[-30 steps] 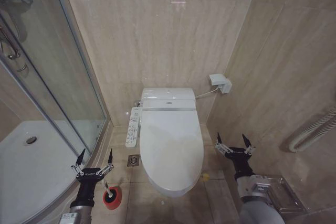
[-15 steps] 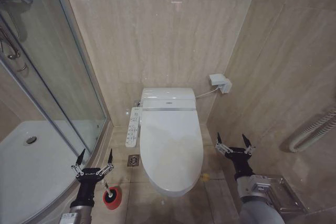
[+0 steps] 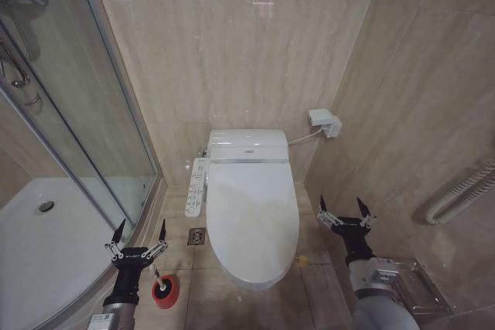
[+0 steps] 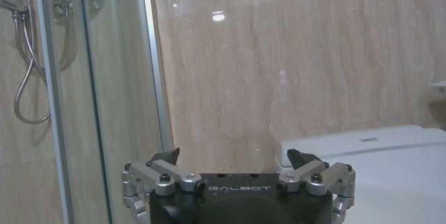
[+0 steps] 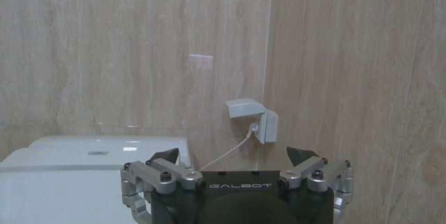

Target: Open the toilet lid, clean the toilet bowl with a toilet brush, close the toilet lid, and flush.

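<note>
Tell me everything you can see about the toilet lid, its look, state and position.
The toilet lid is a large, smooth, glossy white oval cover that looks like plastic. It is closed, lying flat over the bowl, its rounded front toward the robot and its rear edge against the white unit at the wall. A control panel runs along its left side. Nothing rests on it; the left pincer and right pincer are open, apart from it on either side.

Glass shower door (image 3: 77, 113), wall socket (image 3: 325, 122)
</note>
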Robot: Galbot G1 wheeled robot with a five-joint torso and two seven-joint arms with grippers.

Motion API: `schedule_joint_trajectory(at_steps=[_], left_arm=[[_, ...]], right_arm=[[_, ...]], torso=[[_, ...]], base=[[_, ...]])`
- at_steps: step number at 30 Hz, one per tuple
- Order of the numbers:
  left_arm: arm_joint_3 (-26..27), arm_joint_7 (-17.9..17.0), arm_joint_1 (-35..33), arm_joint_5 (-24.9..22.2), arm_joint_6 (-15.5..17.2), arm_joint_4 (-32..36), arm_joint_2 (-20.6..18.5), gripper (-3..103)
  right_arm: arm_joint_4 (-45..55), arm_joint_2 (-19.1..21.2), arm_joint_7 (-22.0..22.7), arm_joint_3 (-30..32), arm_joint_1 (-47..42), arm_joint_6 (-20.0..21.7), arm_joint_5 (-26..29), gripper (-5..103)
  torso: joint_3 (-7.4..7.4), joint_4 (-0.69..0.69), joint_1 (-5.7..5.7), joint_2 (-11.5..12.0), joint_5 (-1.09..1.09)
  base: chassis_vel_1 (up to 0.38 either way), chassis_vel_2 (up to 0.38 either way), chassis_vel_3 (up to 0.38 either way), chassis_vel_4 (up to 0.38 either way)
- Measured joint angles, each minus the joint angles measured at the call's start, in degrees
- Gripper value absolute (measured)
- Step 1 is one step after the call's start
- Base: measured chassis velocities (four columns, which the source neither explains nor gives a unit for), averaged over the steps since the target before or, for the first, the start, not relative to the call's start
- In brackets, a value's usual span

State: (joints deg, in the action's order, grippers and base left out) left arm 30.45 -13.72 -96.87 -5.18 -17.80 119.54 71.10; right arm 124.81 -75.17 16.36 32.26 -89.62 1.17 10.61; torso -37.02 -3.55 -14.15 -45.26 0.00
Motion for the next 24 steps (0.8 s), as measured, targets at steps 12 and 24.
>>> schedule_joint_trajectory(at_steps=[12, 24], left_arm=[[0.0, 0.0, 0.0, 0.0, 0.0, 0.0, 0.0, 100], [0.0, 0.0, 0.0, 0.0, 0.0, 0.0, 0.0, 100]], right_arm=[[0.0, 0.0, 0.0, 0.0, 0.0, 0.0, 0.0, 100], [0.0, 0.0, 0.0, 0.0, 0.0, 0.0, 0.0, 100]], torso=[[0.00, 0.00, 0.00, 0.0, 0.00], [0.00, 0.00, 0.00, 0.0, 0.00]], base=[[0.000, 0.000, 0.000, 0.000], [0.000, 0.000, 0.000, 0.000]])
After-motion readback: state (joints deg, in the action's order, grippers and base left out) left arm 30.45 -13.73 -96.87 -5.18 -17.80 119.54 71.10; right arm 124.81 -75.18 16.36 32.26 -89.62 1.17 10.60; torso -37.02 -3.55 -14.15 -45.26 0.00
